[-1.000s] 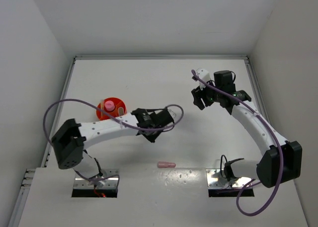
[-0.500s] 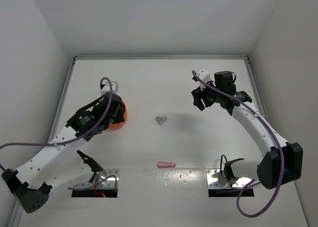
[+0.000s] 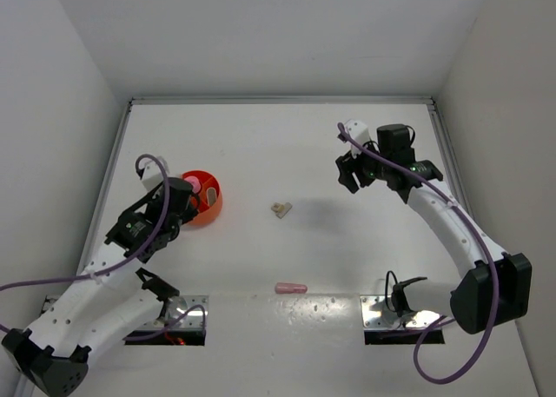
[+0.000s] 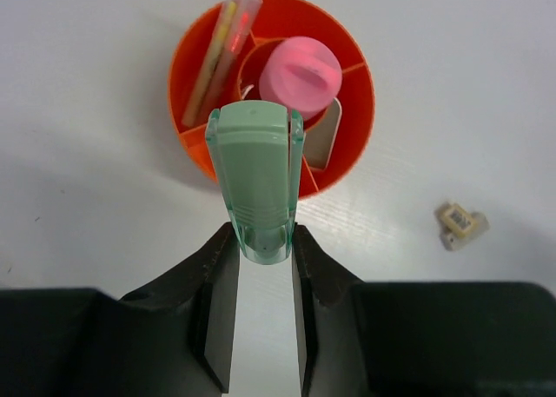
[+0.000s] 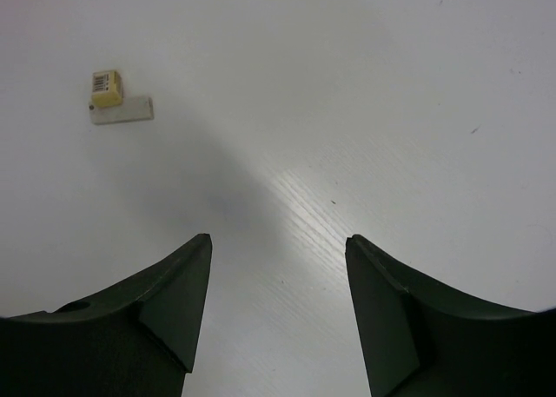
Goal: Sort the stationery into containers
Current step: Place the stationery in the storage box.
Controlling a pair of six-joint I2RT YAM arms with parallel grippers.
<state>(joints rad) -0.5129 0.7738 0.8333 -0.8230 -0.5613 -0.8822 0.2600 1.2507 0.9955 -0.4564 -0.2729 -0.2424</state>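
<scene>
The round orange tub (image 3: 211, 208) stands at the left of the table and also shows in the left wrist view (image 4: 354, 71). It holds a pink-capped tube (image 4: 301, 72) in the middle and thin pink and pale yellow sticks (image 4: 221, 45) in a side compartment. My left gripper (image 4: 261, 241) is shut on a green bar (image 4: 254, 175), held just above the tub's near rim. A small beige block (image 3: 279, 209) lies mid-table, also in the left wrist view (image 4: 460, 223) and the right wrist view (image 5: 108, 89). A pink bar (image 3: 291, 287) lies near the front. My right gripper (image 5: 278, 249) is open and empty.
A raised lip (image 3: 278, 101) borders the table at the back and sides. Two metal base plates (image 3: 393, 314) sit at the near edge. A thin white strip (image 5: 122, 111) lies beside the beige block.
My left arm has swung from mid-table to the left and drawn back a little, bringing the green bar over the tub's near rim. The beige block came into view. The right arm has barely moved.
</scene>
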